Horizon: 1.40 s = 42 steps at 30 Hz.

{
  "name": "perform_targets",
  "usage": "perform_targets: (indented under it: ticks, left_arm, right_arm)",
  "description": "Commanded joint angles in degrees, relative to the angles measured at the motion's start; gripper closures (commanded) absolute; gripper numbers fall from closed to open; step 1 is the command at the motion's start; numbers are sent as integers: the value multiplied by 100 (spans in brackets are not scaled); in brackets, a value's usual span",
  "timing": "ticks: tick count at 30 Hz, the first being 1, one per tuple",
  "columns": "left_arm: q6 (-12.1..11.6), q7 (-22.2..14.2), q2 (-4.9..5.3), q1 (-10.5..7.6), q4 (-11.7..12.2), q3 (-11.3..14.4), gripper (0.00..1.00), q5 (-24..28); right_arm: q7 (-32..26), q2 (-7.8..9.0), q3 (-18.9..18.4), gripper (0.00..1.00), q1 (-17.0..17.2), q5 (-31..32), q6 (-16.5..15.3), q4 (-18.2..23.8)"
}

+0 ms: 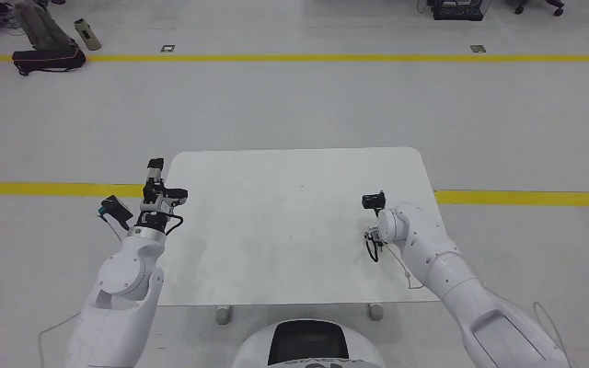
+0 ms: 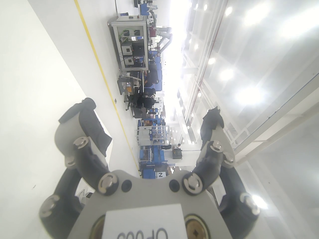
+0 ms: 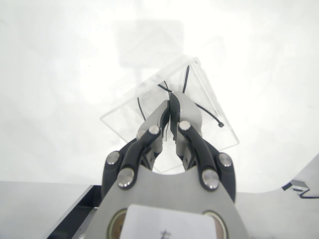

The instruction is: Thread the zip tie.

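Note:
Several thin black zip ties lie crossed in a clear shallow tray (image 3: 214,95) on the white table. My right gripper (image 3: 171,98) points down into the tray with its fingers pressed together at the spot where the ties cross. One zip tie (image 3: 209,115) runs out from behind the fingertips and ends in its small square head. Another tie (image 3: 186,78) leans toward the tray's far corner. My left gripper (image 2: 149,108) is open and holds nothing. It sits at the table's left edge (image 1: 155,173) and faces out into the room.
The white table (image 1: 276,230) is bare across its middle. The right arm (image 1: 396,230) hangs over the table's right side. A black-framed opening in my body lies beyond the table's front edge.

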<state>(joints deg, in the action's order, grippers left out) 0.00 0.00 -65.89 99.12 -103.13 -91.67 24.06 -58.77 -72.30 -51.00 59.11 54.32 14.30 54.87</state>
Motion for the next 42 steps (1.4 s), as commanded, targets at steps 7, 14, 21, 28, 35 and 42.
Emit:
perform_targets:
  ticks: [7,14,21,28,35,42]
  left_arm:
    - [0,0,0,0,0,0,0,0]
    - [0,0,0,0,0,0,0,0]
    - [0,0,0,0,0,0,0,0]
    - [0,0,0,0,0,0,0,0]
    - [0,0,0,0,0,0,0,0]
    - [0,0,0,0,0,0,0,0]
  right_arm:
    - [-249,79,-269,100,55,-37,-105,309]
    - [-699,254,-812,100,299,-346,-448,745]
    - [-966,365,-1274,100,467,-900,-765,798]
    - [-979,435,-1625,100,500,-1462,-1085,627]
    - [-1100,477,-1849,100,449,-2030,-1329,402]
    - [-1172,507,-1961,100,351,-2490,-1626,79]
